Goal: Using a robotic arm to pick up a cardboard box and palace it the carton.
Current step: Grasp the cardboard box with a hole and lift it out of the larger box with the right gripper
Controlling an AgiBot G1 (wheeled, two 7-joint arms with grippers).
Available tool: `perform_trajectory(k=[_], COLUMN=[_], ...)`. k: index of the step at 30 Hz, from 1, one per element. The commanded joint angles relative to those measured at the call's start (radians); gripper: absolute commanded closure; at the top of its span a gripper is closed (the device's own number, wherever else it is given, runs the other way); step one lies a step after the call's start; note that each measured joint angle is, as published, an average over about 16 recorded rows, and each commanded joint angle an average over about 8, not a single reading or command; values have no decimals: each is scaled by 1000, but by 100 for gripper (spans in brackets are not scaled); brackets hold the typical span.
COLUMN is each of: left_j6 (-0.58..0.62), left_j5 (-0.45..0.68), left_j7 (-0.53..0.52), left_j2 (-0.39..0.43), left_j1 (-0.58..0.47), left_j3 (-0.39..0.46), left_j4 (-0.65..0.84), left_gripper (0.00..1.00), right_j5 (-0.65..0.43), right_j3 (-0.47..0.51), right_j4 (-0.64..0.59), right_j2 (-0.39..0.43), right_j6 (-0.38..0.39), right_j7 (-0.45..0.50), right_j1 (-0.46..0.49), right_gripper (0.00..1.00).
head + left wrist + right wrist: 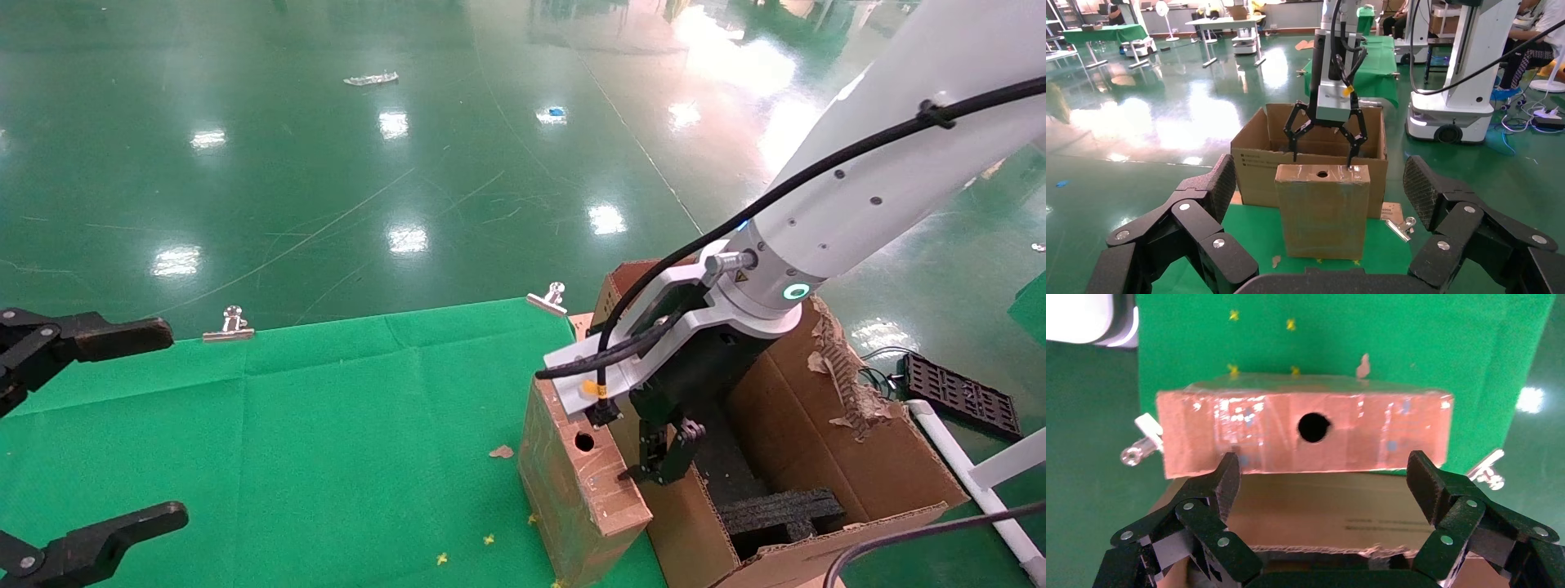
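the cardboard box [572,482] stands upright on the green cloth [327,425], against the carton's [825,457] outer wall, holed face up. the right gripper [1324,142] hangs spread wide just above that face, over the carton's edge, holding nothing. the left gripper [90,425] waits open, well away from the carton.

Glossy tape over brown cardboard box [572,482]. Beside it, matt corrugated carton [825,425], one edge torn ragged. Green cloth [327,441] beneath, matt.

A bright green cloth [327,425] covers the table, pinned along its far edge by two silver binder clips [230,324] [549,299]; glossy green floor [327,163] beyond.
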Motion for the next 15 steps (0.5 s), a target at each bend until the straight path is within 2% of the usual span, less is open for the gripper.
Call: perform_trajectory(k=[1,6,9,12,15], left_j6=[0,0,0,0,-1], left_j5=[0,0,0,-1,-1], left_j7=[0,0,0,0,1], left_j2=[0,0,0,0,0], left_j1=[0,0,0,0,0], left_j3=[0,1,1,1,1], left_j4=[0,0,0,0,0], left_gripper=[0,0,0,0,0], right_j5=[6,17,24,22,12], right_j3=[-40,-108,-137,-162,-193], right_j4=[0,-1,-5,-18,-47], right_j2=[-9,-33,-41,-48,-70], right_j6=[2,10,16,20,14], right_j7=[13,54,114,247,466], right_j1=[20,55,78,100,113], right_gripper=[0,0,0,0,0])
